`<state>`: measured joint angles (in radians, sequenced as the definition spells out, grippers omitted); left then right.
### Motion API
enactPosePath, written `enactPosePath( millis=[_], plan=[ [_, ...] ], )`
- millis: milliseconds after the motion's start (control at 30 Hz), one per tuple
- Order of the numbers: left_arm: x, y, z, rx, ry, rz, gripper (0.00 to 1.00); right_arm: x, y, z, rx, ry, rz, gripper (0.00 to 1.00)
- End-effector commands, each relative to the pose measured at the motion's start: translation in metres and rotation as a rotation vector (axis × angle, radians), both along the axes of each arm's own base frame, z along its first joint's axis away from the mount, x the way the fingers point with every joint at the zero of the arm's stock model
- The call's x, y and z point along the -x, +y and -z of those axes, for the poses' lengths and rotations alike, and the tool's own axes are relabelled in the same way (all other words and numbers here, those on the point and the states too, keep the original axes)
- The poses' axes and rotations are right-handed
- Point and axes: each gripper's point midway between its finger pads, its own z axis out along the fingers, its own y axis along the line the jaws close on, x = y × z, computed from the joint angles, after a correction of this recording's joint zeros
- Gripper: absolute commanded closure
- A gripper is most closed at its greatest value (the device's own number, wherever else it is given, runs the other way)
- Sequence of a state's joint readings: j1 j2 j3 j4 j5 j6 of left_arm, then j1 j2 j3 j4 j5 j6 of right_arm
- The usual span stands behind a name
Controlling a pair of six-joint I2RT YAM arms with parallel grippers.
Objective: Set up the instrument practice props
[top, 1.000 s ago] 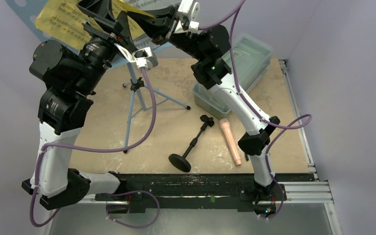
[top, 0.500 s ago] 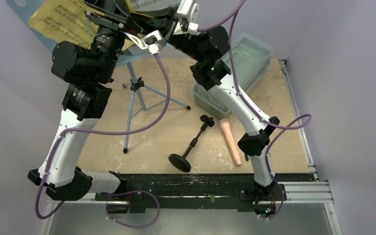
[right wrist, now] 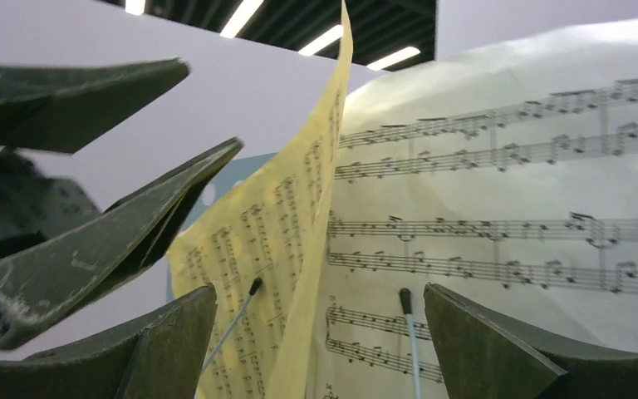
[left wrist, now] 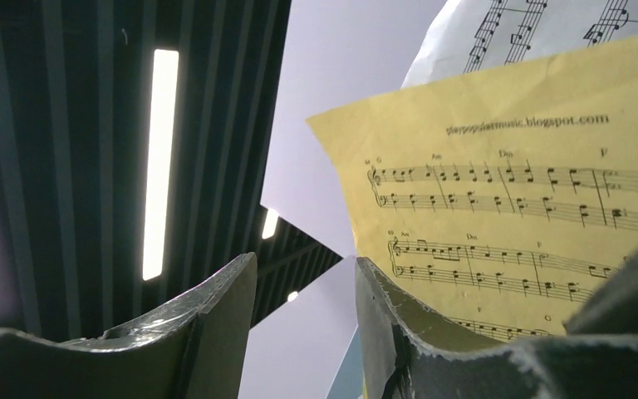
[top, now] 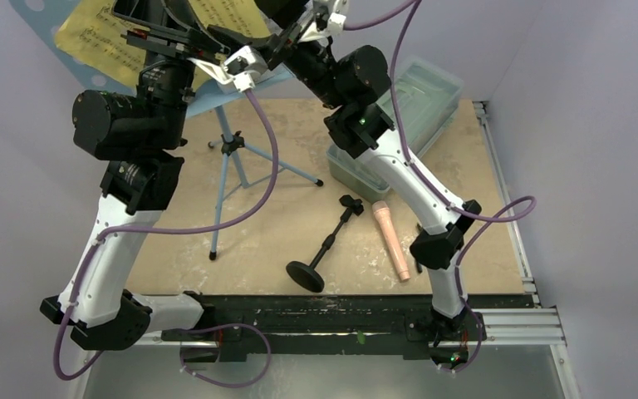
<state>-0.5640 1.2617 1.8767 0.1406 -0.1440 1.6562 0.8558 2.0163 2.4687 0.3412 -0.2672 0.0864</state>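
Looking down from overhead, the light blue music stand [top: 231, 148] is up on its tripod at the far left of the table [top: 249, 258]. Its perforated tray sits at the top edge with a yellow sheet [top: 95, 37] of printed staves on it. The left arm [top: 125, 125] and right arm [top: 399, 179] both reach up to that tray, and their tips crowd together so I can't quite pick them apart. The short black mic stand [top: 328, 241] lies on its side mid-table, round base toward the near edge. The peach-pink toy microphone [top: 390, 239] lies just beside it, not touching. A clear box [top: 407, 116] with a lid sits at the far right.

From the left wrist, the left fingers [left wrist: 216, 332], matt dark and scuffed pale at the edges, stand partly apart with nothing gripped between them. The yellow sheet just beyond them is headed "playpopularmusic.blogspot.com", with the chord letters Am, Dm and F over the staves. A white sheet [left wrist: 548, 25] shows behind it.

From the right wrist, the right fingers [right wrist: 498, 349] are spread wide and hold nothing. The yellow sheet stands edge-on in line with the gap, curling off the white one. Two thin black-tipped rods [right wrist: 411, 341] lie against the paper.
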Motion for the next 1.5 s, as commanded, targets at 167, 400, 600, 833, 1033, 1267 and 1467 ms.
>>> enactPosePath(
  millis=[167,400,600,833,1033,1267,1467],
  plan=[
    [-0.006,0.02,0.008,0.133,0.021,-0.048,0.54,-0.014,-0.074,-0.028,-0.256,0.39,0.087,0.01],
    [-0.011,0.026,0.023,0.17,0.063,-0.06,0.54,-0.03,-0.081,-0.006,-0.333,0.614,0.059,0.01],
    [-0.017,0.029,0.037,0.184,0.102,-0.082,0.55,-0.032,-0.071,0.034,-0.281,0.756,0.031,0.01],
    [-0.017,0.031,0.048,0.192,0.125,-0.09,0.55,-0.01,-0.06,0.06,-0.114,0.626,-0.011,0.16],
    [-0.014,0.035,0.057,0.208,0.138,-0.088,0.55,0.0,-0.051,0.07,-0.043,0.564,-0.054,0.35],
    [-0.01,0.039,0.058,0.215,0.145,-0.089,0.55,0.001,-0.055,0.081,-0.016,0.543,-0.014,0.41],
    [-0.008,0.041,0.063,0.224,0.154,-0.081,0.55,-0.002,-0.062,0.071,0.024,0.475,0.033,0.19]
  ],
)
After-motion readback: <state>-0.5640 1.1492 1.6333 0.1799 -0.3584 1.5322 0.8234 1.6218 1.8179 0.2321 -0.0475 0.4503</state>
